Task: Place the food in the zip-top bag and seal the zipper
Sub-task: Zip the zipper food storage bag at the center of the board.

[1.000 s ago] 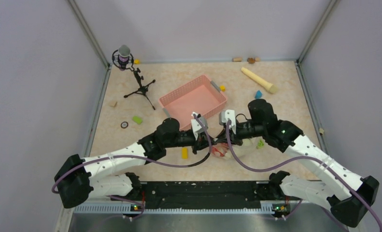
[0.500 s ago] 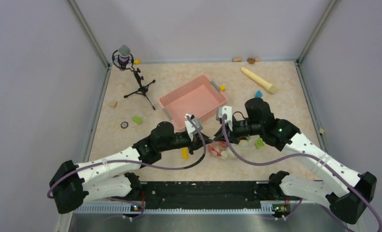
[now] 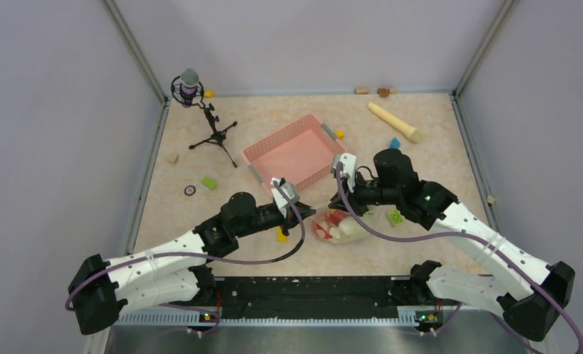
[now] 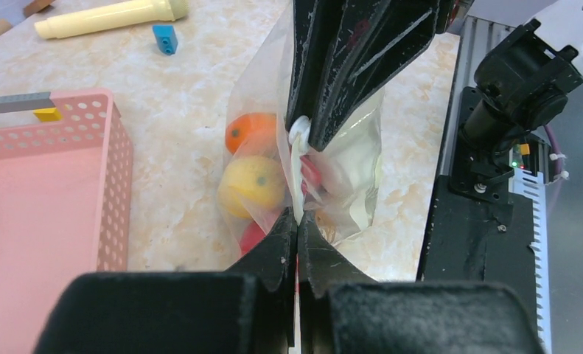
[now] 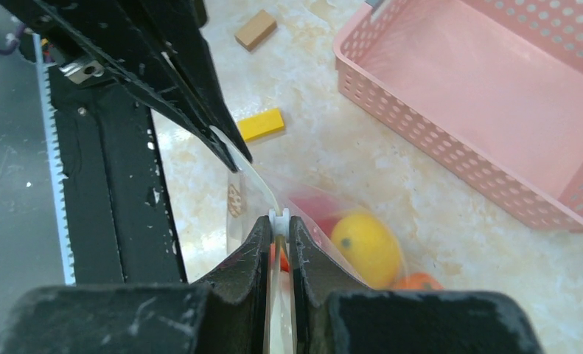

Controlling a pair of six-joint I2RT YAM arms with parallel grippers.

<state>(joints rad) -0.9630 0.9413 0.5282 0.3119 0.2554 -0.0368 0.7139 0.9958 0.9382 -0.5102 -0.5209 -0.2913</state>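
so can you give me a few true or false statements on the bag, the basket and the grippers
The food is inside the zip-top bag. True.
The left gripper and right gripper are both shut on the zipper. True.
The pink basket holds the long yellow block. False: the block lies on the table, outside the basket.
The bag lies beyond the basket, at the far wall. False: it is nearer the arm bases than the basket.
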